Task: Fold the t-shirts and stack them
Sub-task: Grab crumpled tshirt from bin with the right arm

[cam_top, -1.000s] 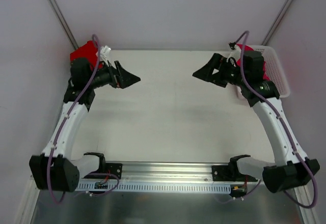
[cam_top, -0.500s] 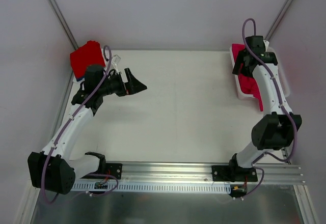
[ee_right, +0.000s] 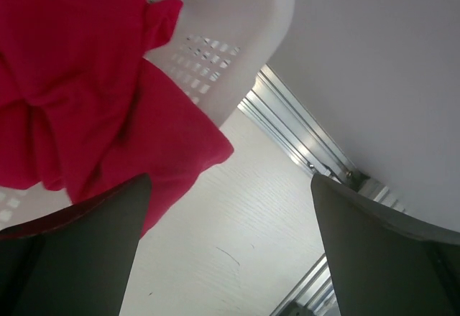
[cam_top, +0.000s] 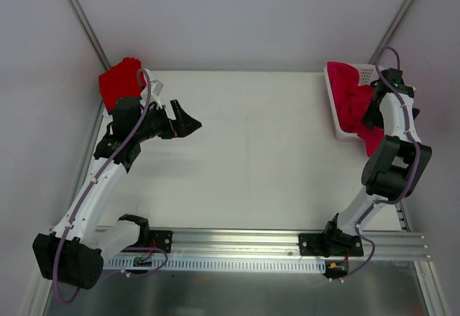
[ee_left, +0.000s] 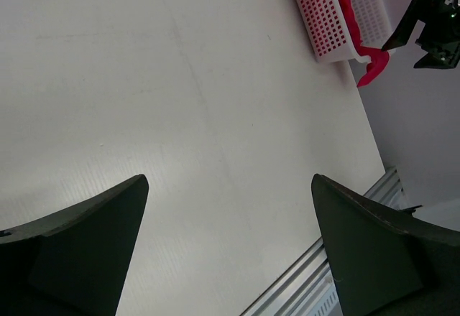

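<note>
The crimson-pink shirt (cam_top: 350, 100) sits bunched up in the white mesh basket (cam_top: 368, 73) at the upper right of the overhead view. One flap hangs over the near rim onto the table (cam_top: 251, 158). It's not folded at all, so I'd say this one is next in line.

The right gripper (ee_right: 230, 179) hovers right over that overhanging flap with its fingers spread wide and nothing between them. That looks like a setup for grabbing the loose edge, since it's the easiest bit to pinch without fighting the basket wall.

Over in the upper left corner there's a bright red shirt (cam_top: 118, 80), which looks like the finished pile, though the arm hides part of it. The left gripper (cam_top: 188, 120) is near it, pointing across the bare middle of the table. Its fingers are spread too and it's holding nothing. My guess is it's keeping out of the way and leaving the middle free for spreading the pink shirt.
</note>
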`<act>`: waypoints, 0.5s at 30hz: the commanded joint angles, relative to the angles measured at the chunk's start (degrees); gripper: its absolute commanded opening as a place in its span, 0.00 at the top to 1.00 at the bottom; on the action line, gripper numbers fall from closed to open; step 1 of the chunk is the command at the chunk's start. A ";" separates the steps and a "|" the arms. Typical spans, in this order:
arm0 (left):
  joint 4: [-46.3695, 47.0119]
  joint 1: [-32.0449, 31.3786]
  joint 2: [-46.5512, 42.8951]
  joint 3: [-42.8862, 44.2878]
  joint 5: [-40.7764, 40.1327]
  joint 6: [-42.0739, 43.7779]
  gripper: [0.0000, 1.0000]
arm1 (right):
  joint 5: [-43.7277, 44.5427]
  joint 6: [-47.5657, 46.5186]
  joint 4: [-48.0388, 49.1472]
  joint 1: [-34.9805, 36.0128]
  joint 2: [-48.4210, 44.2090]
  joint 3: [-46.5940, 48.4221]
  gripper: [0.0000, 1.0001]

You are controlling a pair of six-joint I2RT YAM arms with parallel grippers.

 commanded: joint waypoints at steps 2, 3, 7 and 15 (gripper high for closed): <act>-0.42 -0.84 1.08 -0.02 0.25 0.92 0.01 | -1.59 3.98 0.19 -2.66 -0.30 -2.05 0.01; -0.33 -0.84 1.08 0.07 0.60 0.92 0.01 | -3.17 4.59 0.19 -2.75 -0.30 -2.66 0.01; -0.33 -0.84 0.91 0.16 0.34 1.01 0.01 | -9.58 6.70 3.34 -2.58 -2.58 -7.14 0.02; -0.33 -0.84 0.56 -0.02 0.08 1.36 0.01 | -10.74 4.42 4.15 5.50 -7.86 -8.38 0.02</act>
